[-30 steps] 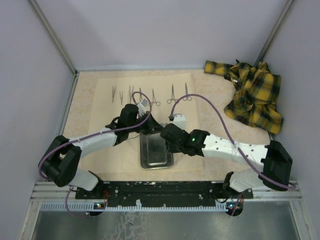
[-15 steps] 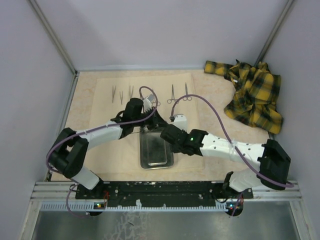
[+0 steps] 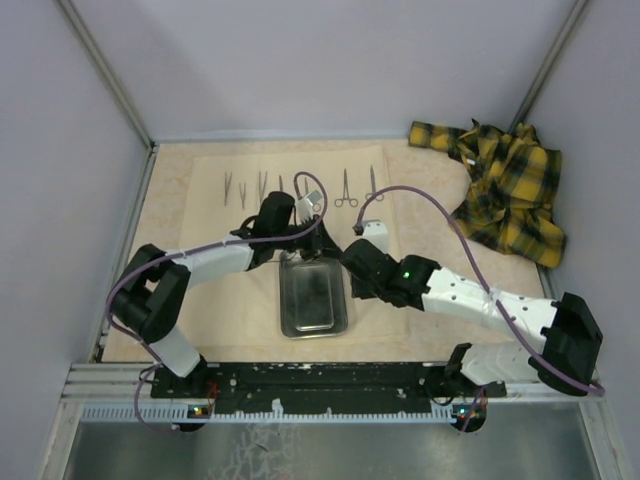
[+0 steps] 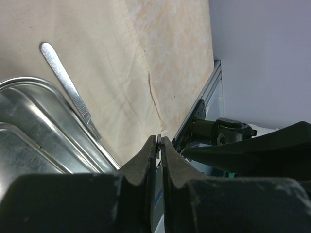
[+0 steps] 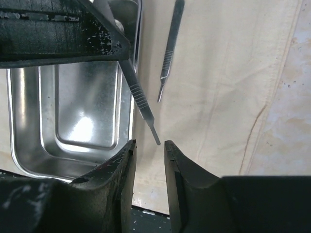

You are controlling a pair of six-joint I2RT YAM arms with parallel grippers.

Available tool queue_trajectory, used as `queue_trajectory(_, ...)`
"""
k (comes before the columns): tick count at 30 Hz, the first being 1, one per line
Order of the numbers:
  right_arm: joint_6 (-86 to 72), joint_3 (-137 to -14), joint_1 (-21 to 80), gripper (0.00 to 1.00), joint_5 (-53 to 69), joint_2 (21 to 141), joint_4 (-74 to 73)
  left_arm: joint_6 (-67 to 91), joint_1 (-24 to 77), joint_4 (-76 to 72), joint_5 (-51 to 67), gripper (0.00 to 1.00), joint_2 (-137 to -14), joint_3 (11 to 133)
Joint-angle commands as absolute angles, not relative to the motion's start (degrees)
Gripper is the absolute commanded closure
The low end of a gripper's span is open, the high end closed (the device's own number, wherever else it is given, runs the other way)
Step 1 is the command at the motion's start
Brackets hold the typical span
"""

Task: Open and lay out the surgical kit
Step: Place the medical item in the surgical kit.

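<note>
The steel tray [image 3: 313, 298] sits empty on the pale beige cloth wrap [image 3: 215, 300]. Several thin instruments [image 3: 345, 189] lie in a row on the cloth at the back. My left gripper [image 3: 311, 232] hangs over the tray's far right corner, shut on a thin flat metal handle [image 5: 138, 97]. In the left wrist view [image 4: 159, 141] only its edge shows between the jaws. My right gripper [image 5: 149, 145] is open, and the held handle's tip hangs between its fingertips, touching neither. In the top view the right gripper [image 3: 350, 262] is just right of the tray. A second flat handle [image 5: 170, 46] lies on the cloth beside the tray [image 5: 87, 104].
A yellow-and-black plaid cloth [image 3: 505, 190] lies bunched at the back right. Purple cables loop over both arms. The black rail [image 3: 330, 385] runs along the near edge. Grey walls close in the left, back and right.
My left gripper has swung right, to the tray's far right corner. My right gripper has pulled back to the right, off the tray.
</note>
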State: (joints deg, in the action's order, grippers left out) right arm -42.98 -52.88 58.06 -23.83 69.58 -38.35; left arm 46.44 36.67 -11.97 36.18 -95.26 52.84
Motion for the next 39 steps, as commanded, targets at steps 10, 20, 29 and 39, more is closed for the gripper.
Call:
queue_trajectory(10,-40.45,-52.45,57.57,0.71,-21.59,72.78,-36.54,44.39,37.42,-13.27,47.09,0.88,-99.58,58.26)
queue_trajectory(20,-40.9,-51.47,57.1,0.82,-21.37,72.59,-36.75,45.46,37.53,-15.72,51.06,0.88,-101.22,58.43)
queue_trajectory(29,-41.2,-50.44,56.99,1.0,-20.45,71.23,-36.79,46.14,37.53,-16.62,51.17,0.73,-102.04,59.12)
queue_trajectory(39,-40.83,-50.13,56.17,1.0,-20.58,70.99,-37.57,41.05,35.42,-6.68,44.44,0.54,-95.09,60.76)
